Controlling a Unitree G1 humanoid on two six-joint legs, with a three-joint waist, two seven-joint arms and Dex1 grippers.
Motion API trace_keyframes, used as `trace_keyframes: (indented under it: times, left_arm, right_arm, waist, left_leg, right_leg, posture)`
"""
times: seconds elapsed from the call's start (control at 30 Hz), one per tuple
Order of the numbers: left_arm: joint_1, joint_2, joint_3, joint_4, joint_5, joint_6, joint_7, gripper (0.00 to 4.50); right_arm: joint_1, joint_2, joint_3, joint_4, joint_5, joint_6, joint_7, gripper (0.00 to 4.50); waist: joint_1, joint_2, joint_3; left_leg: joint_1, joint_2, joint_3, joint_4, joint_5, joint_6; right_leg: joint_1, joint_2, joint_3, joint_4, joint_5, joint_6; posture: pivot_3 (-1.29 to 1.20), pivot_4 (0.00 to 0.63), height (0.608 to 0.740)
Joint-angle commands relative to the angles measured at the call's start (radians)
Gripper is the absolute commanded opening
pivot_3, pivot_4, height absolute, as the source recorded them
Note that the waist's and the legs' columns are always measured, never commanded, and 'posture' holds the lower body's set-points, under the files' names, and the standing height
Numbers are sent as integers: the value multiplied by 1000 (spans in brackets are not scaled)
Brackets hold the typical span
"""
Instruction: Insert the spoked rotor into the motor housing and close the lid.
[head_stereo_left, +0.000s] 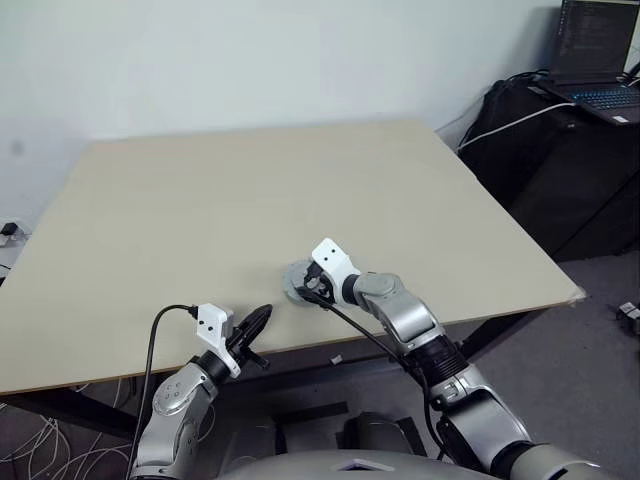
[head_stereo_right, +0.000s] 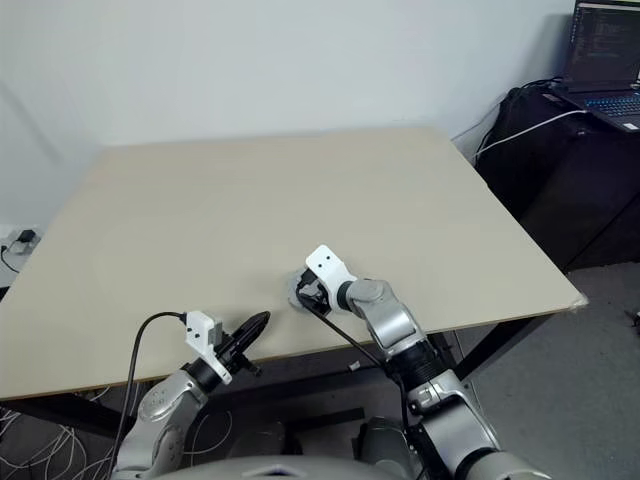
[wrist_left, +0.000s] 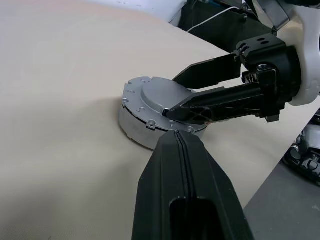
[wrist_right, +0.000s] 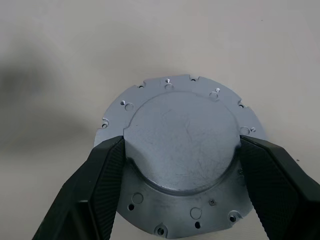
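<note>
Since no brand, label or readable writing can be made out on any part, nothing is reported there; only blurry coloured lines are seen on the laptop (head_stereo_left: 598, 52) screen off to the right. The lid (wrist_right: 182, 150) is seen seated on top of the motor housing (wrist_left: 131, 126), near the front edge of the table (head_stereo_left: 250, 190). The raised centre of the lid is straddled by the right gripper (wrist_right: 182, 167), its fingers (wrist_right: 92, 192) spread wide and pressed against either side of that round boss. The left gripper (head_stereo_left: 252, 327) is held just off the table's front edge, fingers fully closed on nothing, pointed toward the housing.
</note>
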Motion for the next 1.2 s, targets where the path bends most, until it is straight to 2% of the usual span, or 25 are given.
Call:
trace_keyframes:
  times: [0.03,0.5,0.77,1.2]
  left_arm:
    - [-8,2,2,-26,-7,-5,2,17]
    - [-4,1,-2,-42,-10,14,8,17]
    - [-4,0,-3,-43,-9,17,9,17]
    - [-4,-1,-3,-36,-9,13,6,17]
  right_arm:
    - [16,-26,29,31,-27,45,4,3237]
    - [4,-21,24,45,-20,125,-26,3237]
    - [11,-68,81,25,-37,75,30,3237]
    - [-2,-45,53,45,-32,151,-11,3237]
  waist:
    - [1,0,0]
    - [8,3,-7]
    - [9,3,-8]
    - [9,3,-9]
  left_leg:
    - [0,0,0,0,0,0]
    - [0,0,0,0,0,0]
    - [0,-1,0,0,0,0]
    - [0,-1,0,0,-1,1]
  right_leg:
    - [0,0,0,0,0,0]
    - [0,0,0,0,0,0]
    - [1,-1,0,-1,0,0]
    - [1,-1,0,-1,-1,1]
  posture:
    - [0,0,740]
    - [0,0,740]
    - [0,0,740]
    - [0,0,740]
